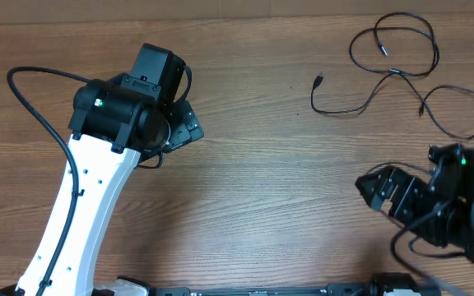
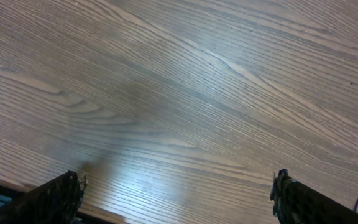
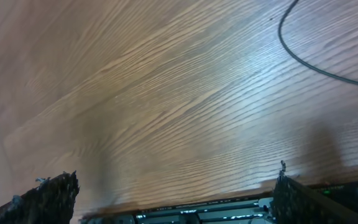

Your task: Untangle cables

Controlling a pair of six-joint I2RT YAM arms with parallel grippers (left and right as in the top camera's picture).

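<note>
Smooth wood-grain table point(image 1: 245, 189) with slight sheen; thin black cables point(image 1: 393, 72).

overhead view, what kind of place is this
Most likely a robotics lab bench, not a home: a plain wood-grain table, a left arm and a right arm reaching in from one edge, and loose thin black cables laid out on it.

Cables point(image 1: 393, 72), perhaps 3, on the table point(image 1: 262, 205), far right, beyond right arm point(image 1: 451, 201)
</note>
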